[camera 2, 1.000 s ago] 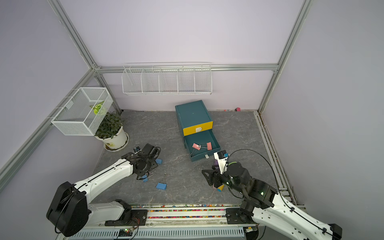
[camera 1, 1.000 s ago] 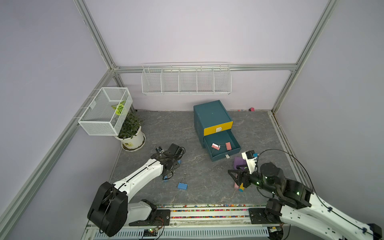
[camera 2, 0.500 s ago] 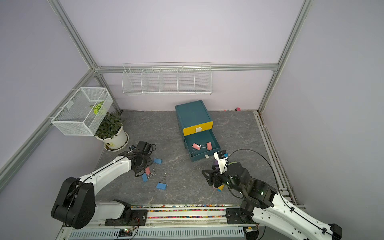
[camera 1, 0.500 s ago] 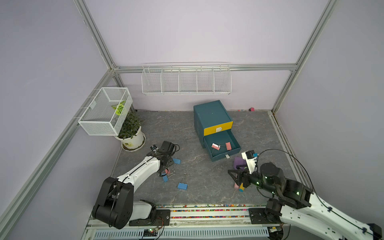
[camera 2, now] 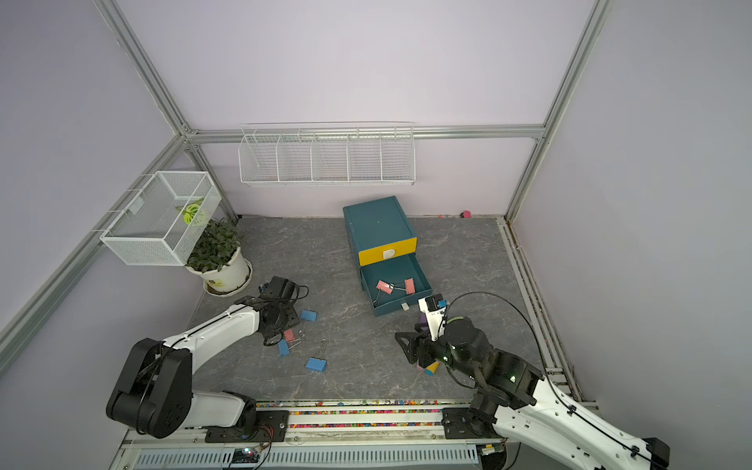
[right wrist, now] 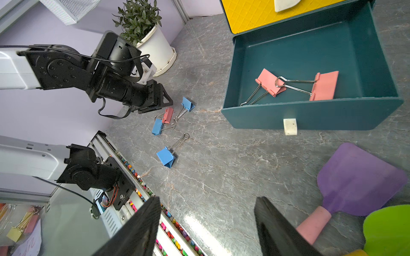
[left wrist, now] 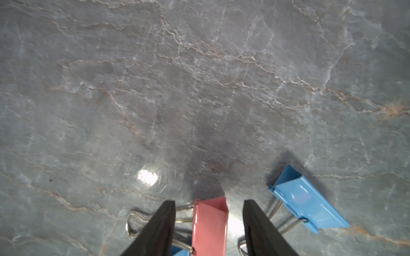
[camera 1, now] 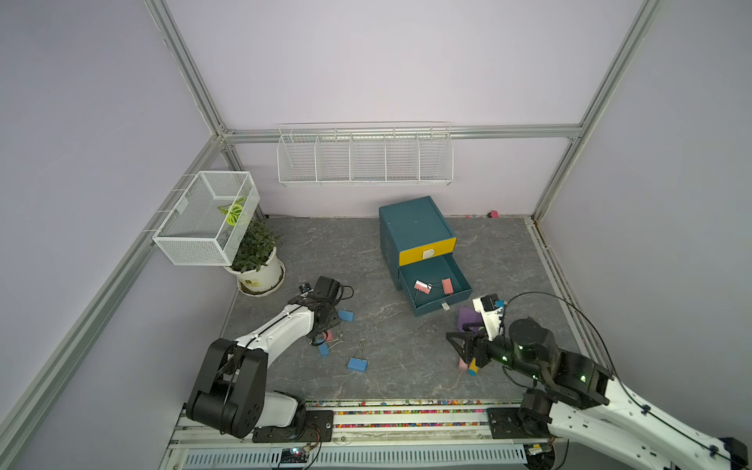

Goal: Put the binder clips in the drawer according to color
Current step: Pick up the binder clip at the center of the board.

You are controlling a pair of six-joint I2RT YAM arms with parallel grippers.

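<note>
Grey marbled surface (camera 1: 407,378) in a lilac-walled cell: the left fingers (left wrist: 159,228) straddle a pink clip (left wrist: 209,221) lying flat. They are partly open, with a gap showing on each side, so nothing is gripped yet. Set along the clip's body, they look placed for a pinch across its folded sides. Three blue clips (right wrist: 166,156) lie near it. One lies close against it, and whether their wire handles are tangled cannot be told.

Well apart, the cabinet (camera 1: 413,228) has its teal drawer (right wrist: 332,115) standing open. A pink pair (right wrist: 325,85) rests inside with handles crossed, which suggests this is the pink compartment and the loose clip's likely destination. The right fingers (right wrist: 137,228) hover wide apart and empty near the drawer front, beside a purple shovel (right wrist: 355,179). They seem parked clear of the route.

The yellow drawer (camera 1: 427,252) is shut, so its contents are unseen, and anything below the open drawer is hidden by it. In both top views the left wrist covers its own fingertips, so only the wrist view shows the gaps. A green shovel (right wrist: 388,228) is cut off at the frame edge. No yellow clip shows on the surface. A pink speck (camera 1: 493,214) by the back wall is too small to identify.
</note>
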